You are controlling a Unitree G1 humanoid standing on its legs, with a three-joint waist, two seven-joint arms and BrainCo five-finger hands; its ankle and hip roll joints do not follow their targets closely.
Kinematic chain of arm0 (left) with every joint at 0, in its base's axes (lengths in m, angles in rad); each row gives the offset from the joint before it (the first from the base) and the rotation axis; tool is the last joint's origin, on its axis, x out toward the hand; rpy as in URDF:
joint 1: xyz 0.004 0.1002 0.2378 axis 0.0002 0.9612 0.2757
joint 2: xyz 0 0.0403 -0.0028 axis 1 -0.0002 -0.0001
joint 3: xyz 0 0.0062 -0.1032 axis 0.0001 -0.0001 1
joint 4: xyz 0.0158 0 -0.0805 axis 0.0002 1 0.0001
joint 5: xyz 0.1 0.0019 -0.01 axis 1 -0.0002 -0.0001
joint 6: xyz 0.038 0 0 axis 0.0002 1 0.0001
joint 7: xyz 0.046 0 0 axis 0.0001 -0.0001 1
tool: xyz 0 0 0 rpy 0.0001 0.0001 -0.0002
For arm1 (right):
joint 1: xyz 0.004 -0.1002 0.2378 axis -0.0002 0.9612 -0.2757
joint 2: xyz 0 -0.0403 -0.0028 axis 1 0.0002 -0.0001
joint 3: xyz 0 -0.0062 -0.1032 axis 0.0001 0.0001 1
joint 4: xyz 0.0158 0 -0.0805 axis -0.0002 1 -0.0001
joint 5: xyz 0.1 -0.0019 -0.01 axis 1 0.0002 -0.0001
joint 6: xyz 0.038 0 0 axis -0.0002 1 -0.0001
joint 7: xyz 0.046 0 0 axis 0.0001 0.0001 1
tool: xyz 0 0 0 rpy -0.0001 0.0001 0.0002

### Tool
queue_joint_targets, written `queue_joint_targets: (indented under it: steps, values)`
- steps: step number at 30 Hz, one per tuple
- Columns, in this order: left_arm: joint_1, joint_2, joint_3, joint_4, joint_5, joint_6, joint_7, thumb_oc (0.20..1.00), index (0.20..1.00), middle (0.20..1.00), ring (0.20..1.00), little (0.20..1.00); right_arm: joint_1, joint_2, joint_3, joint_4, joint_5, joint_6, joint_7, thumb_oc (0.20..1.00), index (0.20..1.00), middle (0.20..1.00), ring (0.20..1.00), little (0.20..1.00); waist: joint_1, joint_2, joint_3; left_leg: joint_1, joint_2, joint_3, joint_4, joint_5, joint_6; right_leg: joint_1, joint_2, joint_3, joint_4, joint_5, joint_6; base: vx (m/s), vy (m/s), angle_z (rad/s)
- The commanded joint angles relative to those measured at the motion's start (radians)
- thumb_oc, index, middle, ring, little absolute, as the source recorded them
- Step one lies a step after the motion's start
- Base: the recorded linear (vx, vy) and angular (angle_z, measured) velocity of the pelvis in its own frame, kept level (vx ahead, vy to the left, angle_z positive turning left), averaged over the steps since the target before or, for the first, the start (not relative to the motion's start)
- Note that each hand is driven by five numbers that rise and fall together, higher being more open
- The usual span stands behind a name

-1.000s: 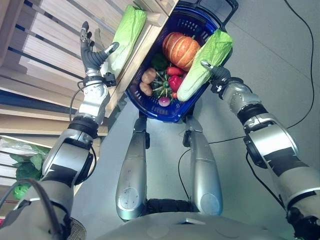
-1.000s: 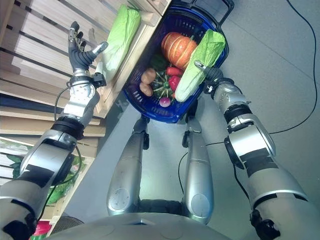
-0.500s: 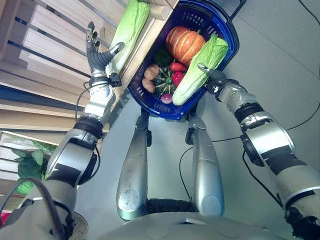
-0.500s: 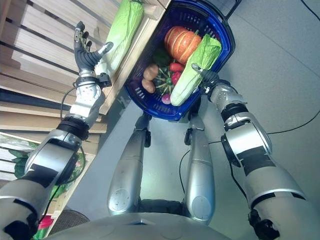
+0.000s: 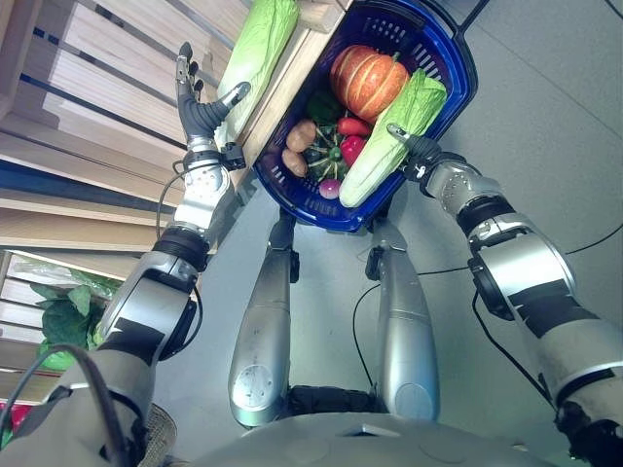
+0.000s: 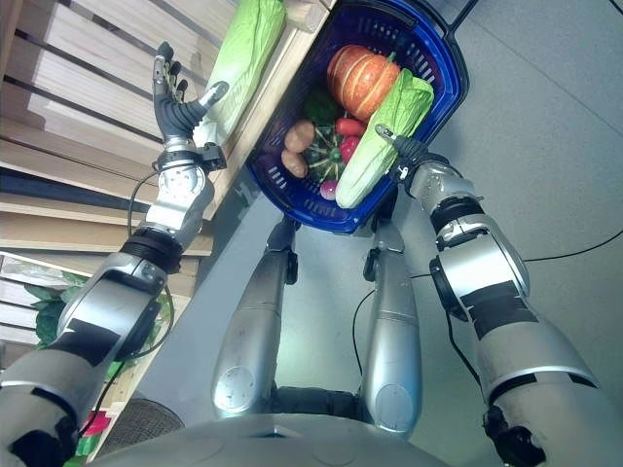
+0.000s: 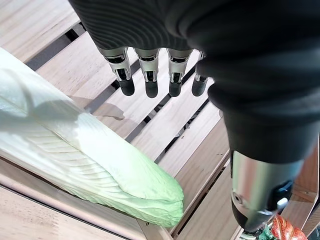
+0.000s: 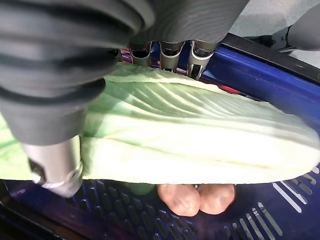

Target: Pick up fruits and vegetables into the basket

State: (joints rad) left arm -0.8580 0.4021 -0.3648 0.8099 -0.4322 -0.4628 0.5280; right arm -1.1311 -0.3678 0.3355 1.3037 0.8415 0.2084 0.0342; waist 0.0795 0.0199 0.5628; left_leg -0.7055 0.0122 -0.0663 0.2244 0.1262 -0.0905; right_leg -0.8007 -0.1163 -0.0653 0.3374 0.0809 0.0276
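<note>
From the head views, the right hand [image 5: 414,148] grips a napa cabbage [image 5: 391,139] over the blue basket [image 5: 454,89], along its right rim, ready to drop beside the pumpkin [image 5: 366,82]. The left hand [image 5: 202,107] hangs open at the wooden shelf's [image 5: 97,88] front edge. Its wrist view shows straight fingers [image 7: 149,75] above a second cabbage [image 7: 85,160]. The right wrist view shows thumb and fingers clamping the leaves above two potatoes [image 8: 197,197].
</note>
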Motion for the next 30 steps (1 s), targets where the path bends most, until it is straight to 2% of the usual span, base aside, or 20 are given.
queue_joint_targets:
  steps: [1,15,19,23,26,30]
  values:
    - [0.012,-0.049,0.014,-0.028,0.031,-0.06,0.026,1.0,1.0,1.0,1.0,1.0,-0.023,-0.024,-0.003,0.035,0.002,-0.003,-0.01,1.0,1.0,1.0,1.0,1.0,-0.005,0.109,-0.043,-0.048,-0.077,0.015,0.058,-0.057,0.031,0.019,0.043,-0.051,0.057,-0.102,0.033,0.0,0.0,0.0]
    - [0.017,-0.032,0.007,-0.023,0.068,-0.028,0.048,1.0,1.0,1.0,1.0,1.0,-0.015,-0.04,-0.003,0.034,-0.015,-0.005,-0.015,1.0,1.0,1.0,1.0,1.0,-0.011,0.104,-0.043,-0.041,-0.074,0.02,0.054,-0.052,0.03,0.029,0.044,-0.048,0.043,-0.09,0.036,0.0,0.0,0.0]
    - [0.014,-0.024,-0.001,-0.015,0.136,0.026,0.078,1.0,1.0,1.0,1.0,1.0,-0.009,-0.045,-0.002,0.031,-0.03,-0.035,-0.016,1.0,1.0,1.0,1.0,1.0,-0.014,0.102,-0.043,-0.04,-0.072,0.022,0.049,-0.051,0.031,0.029,0.048,-0.047,0.042,-0.09,0.035,0.0,0.0,0.0]
    - [0.003,-0.002,-0.025,0.003,0.215,0.114,0.134,1.0,1.0,1.0,1.0,1.0,-0.005,-0.05,0.019,0.009,-0.123,-0.149,-0.056,1.0,1.0,1.0,1.0,1.0,-0.019,0.1,-0.043,-0.041,-0.068,0.026,0.042,-0.046,0.028,0.029,0.051,-0.045,0.037,-0.086,0.035,0.0,0.0,0.0]
    - [-0.01,0.026,-0.033,0.036,0.267,0.204,0.188,1.0,1.0,1.0,1.0,1.0,0.01,-0.06,0.042,-0.041,-0.175,-0.251,-0.107,1.0,1.0,1.0,1.0,1.0,-0.03,0.092,-0.043,-0.039,-0.063,0.032,0.039,-0.043,0.026,0.03,0.056,-0.04,0.034,-0.084,0.037,0.0,0.0,0.0]
    - [-0.029,0.053,-0.035,0.077,0.3,0.248,0.213,1.0,1.0,1.0,1.0,1.0,0.032,-0.068,0.057,-0.091,-0.181,-0.315,-0.155,1.0,1.0,1.0,1.0,1.0,-0.046,0.078,-0.043,-0.04,-0.058,0.039,0.037,-0.041,0.023,0.03,0.062,-0.033,0.027,-0.081,0.038,0.0,0.005,-0.01]
